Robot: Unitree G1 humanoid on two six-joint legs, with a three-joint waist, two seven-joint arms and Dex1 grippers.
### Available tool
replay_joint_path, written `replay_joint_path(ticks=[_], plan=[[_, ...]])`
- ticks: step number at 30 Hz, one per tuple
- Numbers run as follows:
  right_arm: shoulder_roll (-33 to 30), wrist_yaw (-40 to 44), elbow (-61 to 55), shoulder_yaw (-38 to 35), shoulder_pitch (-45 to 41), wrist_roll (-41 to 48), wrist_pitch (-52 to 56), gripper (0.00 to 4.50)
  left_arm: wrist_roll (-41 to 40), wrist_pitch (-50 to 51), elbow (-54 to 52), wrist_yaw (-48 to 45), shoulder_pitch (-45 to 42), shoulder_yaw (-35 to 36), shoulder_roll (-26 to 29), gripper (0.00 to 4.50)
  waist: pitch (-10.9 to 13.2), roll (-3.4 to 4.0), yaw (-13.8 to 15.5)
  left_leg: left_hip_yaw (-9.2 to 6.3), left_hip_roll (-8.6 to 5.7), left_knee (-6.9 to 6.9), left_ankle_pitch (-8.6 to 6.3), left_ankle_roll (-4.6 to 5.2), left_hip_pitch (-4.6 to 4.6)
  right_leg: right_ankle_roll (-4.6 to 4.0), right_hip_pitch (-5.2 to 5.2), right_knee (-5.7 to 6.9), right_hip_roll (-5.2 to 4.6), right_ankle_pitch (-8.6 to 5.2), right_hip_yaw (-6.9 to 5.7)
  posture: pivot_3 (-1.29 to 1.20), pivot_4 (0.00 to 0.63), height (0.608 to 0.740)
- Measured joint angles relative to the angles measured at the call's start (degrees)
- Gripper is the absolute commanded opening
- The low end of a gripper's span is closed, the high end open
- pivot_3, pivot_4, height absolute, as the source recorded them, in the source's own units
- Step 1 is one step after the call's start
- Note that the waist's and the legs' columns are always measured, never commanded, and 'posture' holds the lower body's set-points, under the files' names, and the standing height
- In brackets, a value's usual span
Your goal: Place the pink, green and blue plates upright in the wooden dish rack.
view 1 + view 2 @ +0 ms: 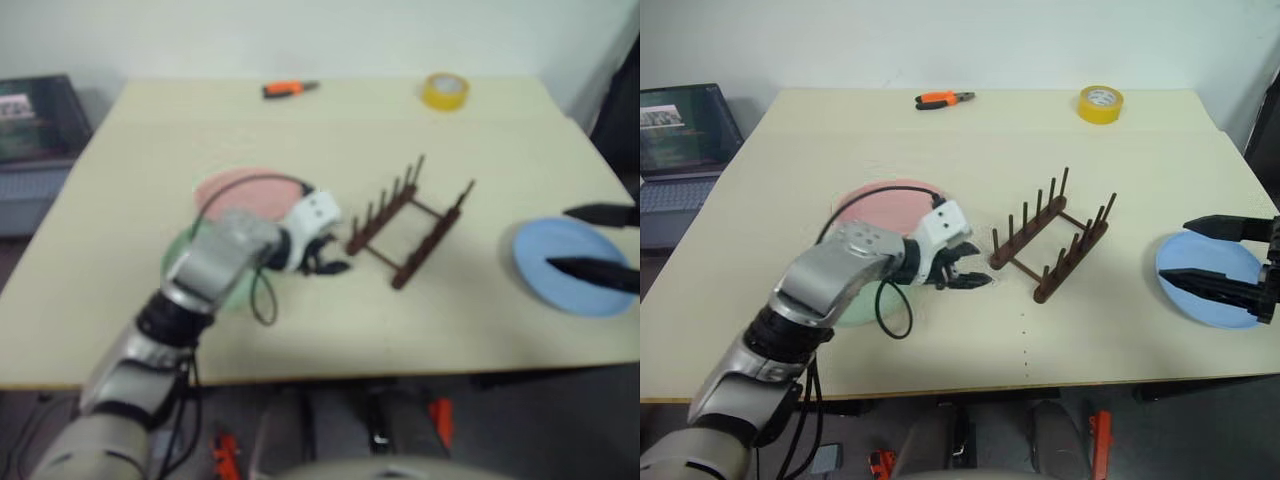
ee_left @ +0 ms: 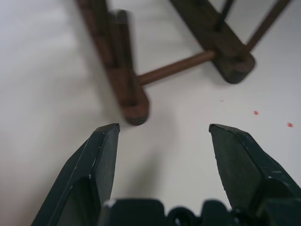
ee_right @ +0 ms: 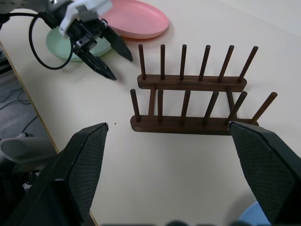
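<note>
Right now the wooden dish rack (image 1: 1050, 245) stands empty near the middle of the table (image 1: 1040, 330), its pegs upright and its two rails running from near-left to far-right. Just left of its near end hangs the left claw (image 1: 970, 275), fingers spread a little over half wide with nothing between them; in the left wrist view the fingertips (image 2: 106, 141) frame bare tabletop just short of the rack's rail end, not touching it as far as I can tell.

Behind that arm the pink plate (image 1: 890, 205) lies flat on the table, and the green plate (image 3: 61, 44) lies flat just nearer, its far edge apparently tucked against or under the pink one, though the arm hides most of it.

Over at the right edge the blue plate (image 1: 1210, 280) lies flat, well apart from the rack. The right claw (image 1: 1210, 255) hovers above it, fingers fully spread, one over the far rim and one over the middle, gripping nothing.

Far across the table sit a pair of orange-handled pliers (image 1: 943, 98) and a roll of yellow tape (image 1: 1100, 103).
</note>
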Motion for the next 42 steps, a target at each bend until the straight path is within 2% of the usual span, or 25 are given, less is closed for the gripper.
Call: replay_joint_path(ticks=[5, 9, 11, 13, 15, 21, 24, 32, 42], plan=[[0.86, -0.69, -0.43, 0.04, 0.53, 0.02, -0.13, 4.5, 0.86, 0.3, 1.3, 3.44, 0.69, -0.34, -3.84, 3.33, 0.0, -0.01, 0.18, -0.01, -0.06, 0.01, 0.0, 0.0, -0.02, 0.01, 0.02, -0.02, -0.03, 0.01, -0.01, 0.0, 0.15, 0.74], [0.82, -0.59, -0.15, 0.07, 0.5, 0.0, -0.46, 4.5, 1.28, 0.26, 2.5, 3.75, 0.67, -1.41, -4.42, 3.33, 0.0, -0.02, 0.03, -0.05, -0.1, -0.03, 0.0, 0.0, 0.0, 0.0, 0.01, -0.02, 0.02, 0.0, -0.02, 0.0, 0.15, 0.74], [0.82, -0.51, -0.1, 0.07, 0.52, -0.01, -0.6, 4.5, 1.03, 0.58, 2.2, 3.28, 0.69, -1.41, -3.75, 3.33, 0.0, -0.02, 0.03, -0.09, -0.11, -0.03, 0.0, 0.0, -0.01, -0.01, 0.01, -0.02, 0.04, 0.0, -0.05, 0.0, 0.15, 0.74], [0.82, -0.33, -0.07, -0.03, 1.04, -0.08, -0.72, 4.5, -1.1, 2.47, -1.63, 0.13, 1.22, -1.47, 0.49, 3.33, 0.01, -0.03, -0.1, -0.09, -0.01, -0.05, 0.0, 0.0, -0.01, -0.02, 0.0, -0.04, 0.15, -0.01, -0.03, 0.0, 0.15, 0.74], [0.82, -0.33, -0.02, -0.02, 1.16, -0.09, -0.72, 4.5, -2.85, 4.15, -4.44, -1.46, 1.81, -1.11, 1.89, 3.33, -0.01, 0.01, 0.03, -0.1, 0.07, -0.05, 0.0, 0.0, -0.01, -0.02, 0.0, -0.04, 0.13, -0.01, -0.04, 0.0, 0.15, 0.74], [0.83, -0.33, -0.43, -0.15, 1.95, -0.06, -0.74, 4.5, -7.22, 5.95, -10.67, -4.05, 3.81, -2.12, 3.23, 3.33, -0.01, 0.0, 0.19, -0.11, 0.02, 0.02, 0.0, 0.0, -0.01, -0.07, 0.03, -0.04, 0.07, 0.04, -0.05, 0.0, 0.15, 0.74], [0.83, -0.33, -0.76, -1.3, 2.77, -0.03, -0.73, 4.5, -7.15, 5.87, -10.64, -3.19, 3.59, -3.54, 1.1, 3.33, -0.01, 0.0, 0.23, -0.13, 0.0, 0.03, 0.01, 0.0, -0.01, -0.07, 0.05, -0.04, 0.07, 0.06, -0.05, 0.0, 0.15, 0.74], [1.02, -1.07, -2.75, -3.97, 4.17, 0.54, 0.24, 4.5, -2.52, 2.83, -6.5, 4.83, 3.1, -9.97, -10.48, 3.33, 0.0, -0.02, 0.2, -0.34, -0.41, -0.01, 0.01, 0.0, -0.04, -0.08, 0.06, -0.08, 0.1, 0.06, -0.04, 0.0, 0.15, 0.74], [1.68, -2.9, -5.03, -7.3, 6.03, 2.32, 2.56, 4.5, 1.96, 1.19, -2.15, 9.48, 2.56, -12.74, -14.25, 3.33, 0.0, -0.02, 0.24, -0.67, -0.71, 0.01, 0.04, 0.05, -0.06, -0.08, 0.15, -0.07, -0.06, 0.06, -0.15, 0.0, 0.15, 0.74]])
